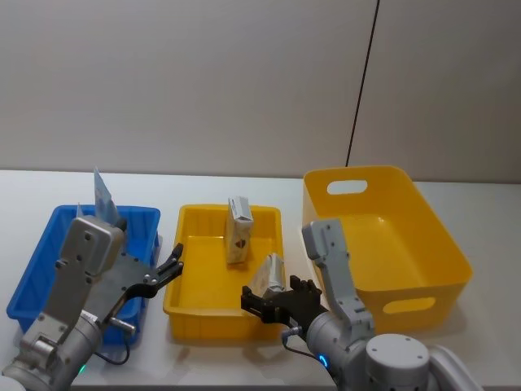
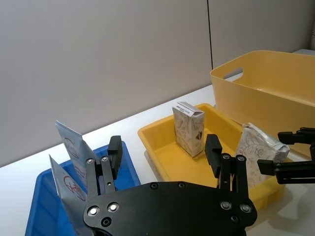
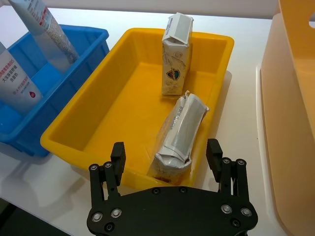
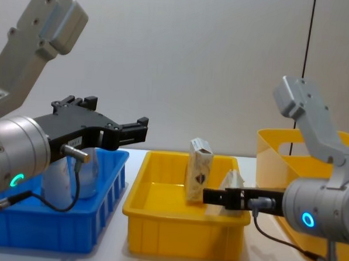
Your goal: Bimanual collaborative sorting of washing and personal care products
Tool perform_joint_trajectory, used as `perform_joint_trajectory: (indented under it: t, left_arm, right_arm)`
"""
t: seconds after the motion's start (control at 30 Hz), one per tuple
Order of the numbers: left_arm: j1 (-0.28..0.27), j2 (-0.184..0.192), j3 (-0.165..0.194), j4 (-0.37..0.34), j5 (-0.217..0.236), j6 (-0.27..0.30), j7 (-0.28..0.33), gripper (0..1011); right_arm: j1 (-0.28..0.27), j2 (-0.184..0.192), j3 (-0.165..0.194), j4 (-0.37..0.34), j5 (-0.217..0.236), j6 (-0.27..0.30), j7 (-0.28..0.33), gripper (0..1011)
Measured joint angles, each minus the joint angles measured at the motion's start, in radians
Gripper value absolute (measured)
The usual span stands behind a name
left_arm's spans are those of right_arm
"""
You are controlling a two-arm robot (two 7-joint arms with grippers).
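Two pale-blue tubes [image 3: 49,29] [image 3: 15,73] with red marks stand in the blue bin [image 1: 45,265]. One cream carton [image 1: 238,230] stands upright at the back of the shallow yellow tray [image 1: 183,305]. A second carton [image 3: 182,130] leans against the tray's front wall. My left gripper [image 1: 167,273] hovers open and holds nothing, over the blue bin's right edge. My right gripper [image 1: 277,303] is open at the tray's front edge, its fingers [image 3: 118,157] wide apart just short of the leaning carton.
A deep yellow bin [image 1: 423,236] with handle cut-outs stands on the white table to the right of the tray. A grey wall closes the back.
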Motion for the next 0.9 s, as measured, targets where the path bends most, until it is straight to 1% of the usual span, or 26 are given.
perform_joint_trajectory:
  t: [0.57, 0.9]
  left_arm:
    - [0.0, 0.0, 0.0, 0.0, 0.0, 0.0, 0.0, 1001]
    - [0.0, 0.0, 0.0, 0.0, 0.0, 0.0, 0.0, 1001]
  right_arm:
    - [0.054, -0.021, -0.014, 0.083, -0.03, -0.024, 0.017, 1004]
    - [0.089, -0.042, -0.017, 0.138, -0.045, -0.034, 0.02, 1004]
